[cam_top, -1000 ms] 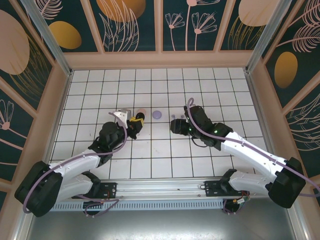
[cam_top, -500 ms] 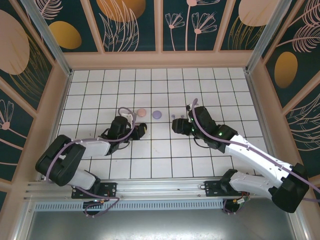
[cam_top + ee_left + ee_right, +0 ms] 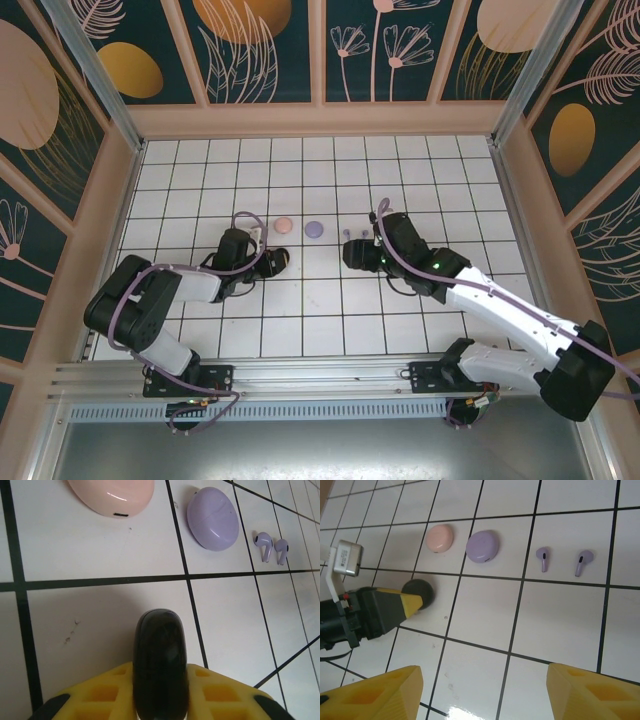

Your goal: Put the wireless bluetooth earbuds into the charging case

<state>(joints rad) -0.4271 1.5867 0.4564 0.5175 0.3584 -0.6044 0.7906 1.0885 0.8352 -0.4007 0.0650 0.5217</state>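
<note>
Though the frame cuts off its lower part, the black case [image 3: 160, 645] sits pinched edge-on in the left gripper [image 3: 160, 674]. Two lilac earbuds [image 3: 543, 559] lie side by side on the tiled table [image 3: 560, 625], right of the lilac case [image 3: 482, 546]. Their stems are parallel and point toward the arms. The right gripper [image 3: 482, 680] gapes, holding nothing.

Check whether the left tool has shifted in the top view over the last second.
Yes. The left tool, closed around the black case, has moved mainly down toward the table, near the pink case, which stayed put.
</note>
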